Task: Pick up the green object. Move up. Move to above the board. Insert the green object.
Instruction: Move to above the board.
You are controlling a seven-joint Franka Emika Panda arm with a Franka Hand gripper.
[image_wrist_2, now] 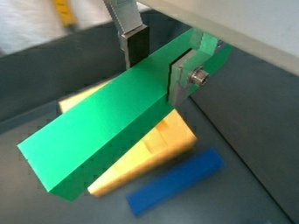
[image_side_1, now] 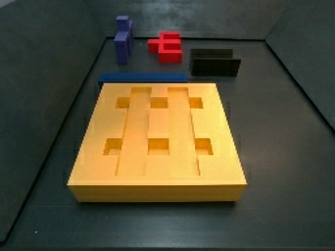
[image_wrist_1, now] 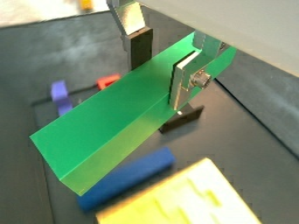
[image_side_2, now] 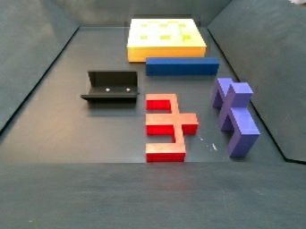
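In both wrist views my gripper (image_wrist_1: 162, 66) (image_wrist_2: 158, 66) is shut on the green object (image_wrist_1: 117, 122) (image_wrist_2: 105, 127). This long flat green bar is clamped near its middle between the silver fingers (image_wrist_1: 184, 80) and held in the air, about level. The board, an orange-yellow block, lies below it (image_wrist_2: 158, 144) and shows in part beside the blue bar (image_wrist_1: 198, 197). Both side views show the whole board (image_side_1: 157, 186) (image_side_2: 134, 40) with six square holes. Neither side view shows the gripper or the green object.
A blue bar (image_side_1: 157, 77) (image_side_2: 182, 64) (image_wrist_1: 128, 179) (image_wrist_2: 176, 184) lies along one board edge. The dark fixture (image_side_1: 216, 62) (image_side_2: 111, 87), a red piece (image_side_1: 167, 44) (image_side_2: 167, 125) (image_wrist_1: 107, 81) and a purple piece (image_side_1: 123, 37) (image_side_2: 235, 116) (image_wrist_1: 59, 94) lie beyond it.
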